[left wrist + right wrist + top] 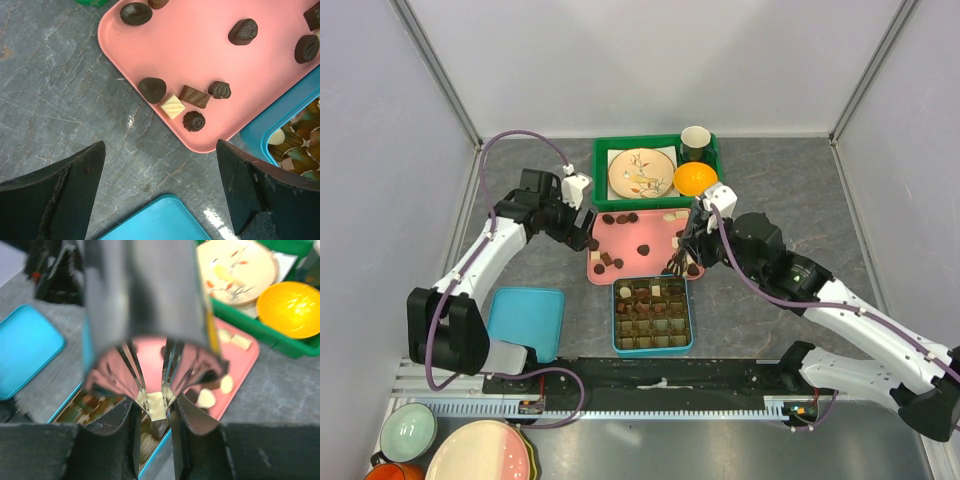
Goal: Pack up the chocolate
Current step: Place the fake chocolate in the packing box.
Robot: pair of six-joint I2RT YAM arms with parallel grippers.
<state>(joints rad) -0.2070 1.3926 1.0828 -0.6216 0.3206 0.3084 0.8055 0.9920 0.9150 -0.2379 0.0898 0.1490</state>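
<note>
From above, we see chocolate [643, 248] scattered on the pink tray [655, 232] and filling the blue tin [653, 351] just beside its near edge. At the left wrist, the left gripper [160, 150] gapes wide beside the tray's corner. At the right wrist, the right gripper [154, 435] clamps metal tongs [145, 290], which pinch a cream piece [156, 406] at the tray's near edge.

Smooth chocolate [152, 90], glossy pink tray [200, 60], stone-look tabletop [60, 100]

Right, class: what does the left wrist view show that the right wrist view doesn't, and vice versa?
Left wrist only: a white square chocolate beside dark ones. Right wrist only: the right tool gripping tongs that pinch a cream piece, plus the plate in the green bin. Both: pink tray, blue box, blue lid.
</note>
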